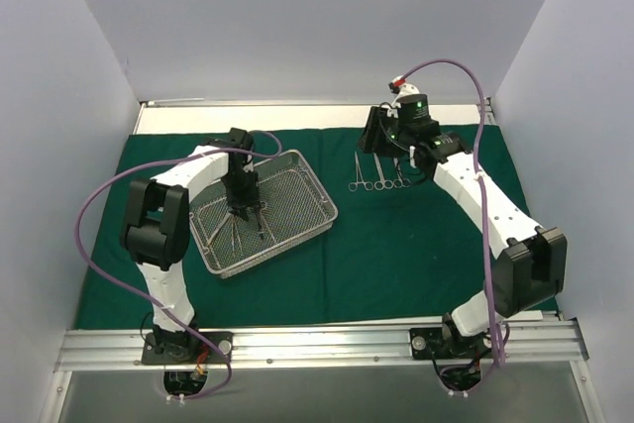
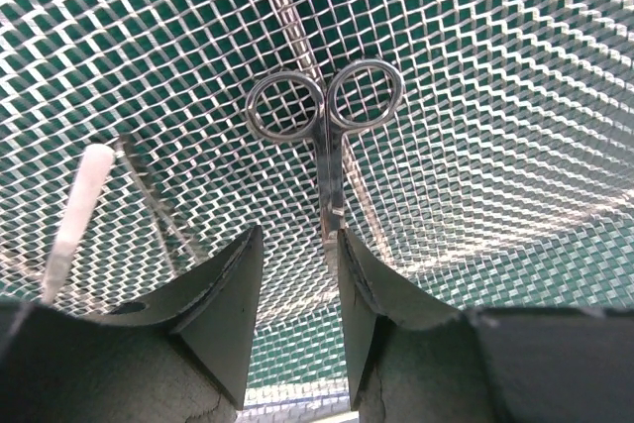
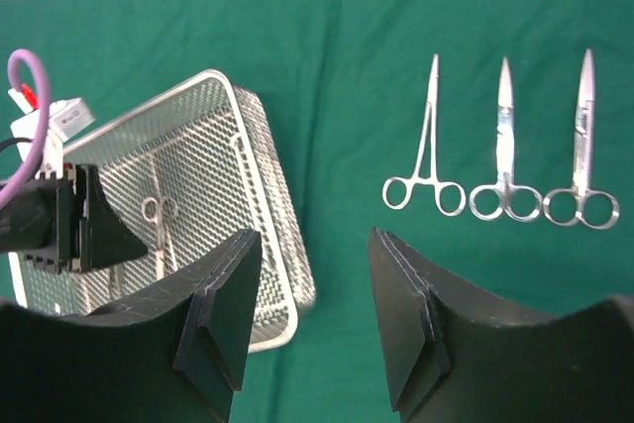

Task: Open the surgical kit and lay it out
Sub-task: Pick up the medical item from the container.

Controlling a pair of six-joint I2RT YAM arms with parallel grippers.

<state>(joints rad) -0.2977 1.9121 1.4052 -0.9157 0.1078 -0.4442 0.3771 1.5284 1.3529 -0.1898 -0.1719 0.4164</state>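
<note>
Scissors (image 2: 324, 136) lie in the tray (image 2: 495, 96) beyond the parted left claw (image 2: 297, 235); right claw (image 3: 315, 240) wide.

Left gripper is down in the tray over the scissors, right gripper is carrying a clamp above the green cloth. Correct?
One error: the right gripper carries nothing. The right wrist view shows its fingers apart and empty above the green cloth. The left gripper is down in the tray over the scissors, as you said.
</note>
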